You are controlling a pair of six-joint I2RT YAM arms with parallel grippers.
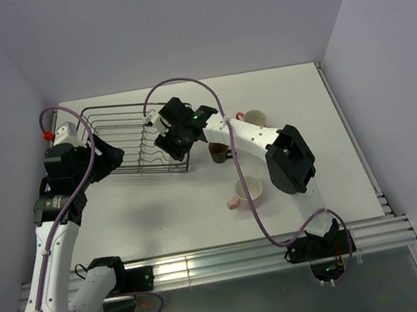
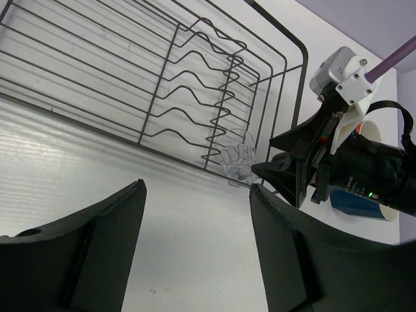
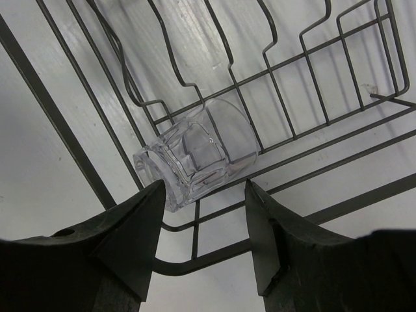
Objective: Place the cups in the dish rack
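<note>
The clear glass tumbler (image 3: 201, 153) lies on its side inside the dish rack (image 3: 214, 255), at the rack's right end by the plate dividers. My right gripper (image 3: 205, 195) is open just behind it, with only the left finger by its base. In the top view the right gripper (image 1: 166, 146) hovers over the right end of the rack (image 1: 107, 107). My left gripper (image 2: 198, 195) is open and empty above the table in front of the rack (image 2: 303, 62); it sees the tumbler (image 2: 239, 159) and the right gripper (image 2: 263, 170).
A pink cup (image 1: 247, 192), a dark brown mug (image 1: 218, 152) and an orange-handled cup (image 1: 255, 119) stand on the table right of the rack. A blue cup (image 2: 357, 201) shows behind the right gripper. Walls close in on both sides.
</note>
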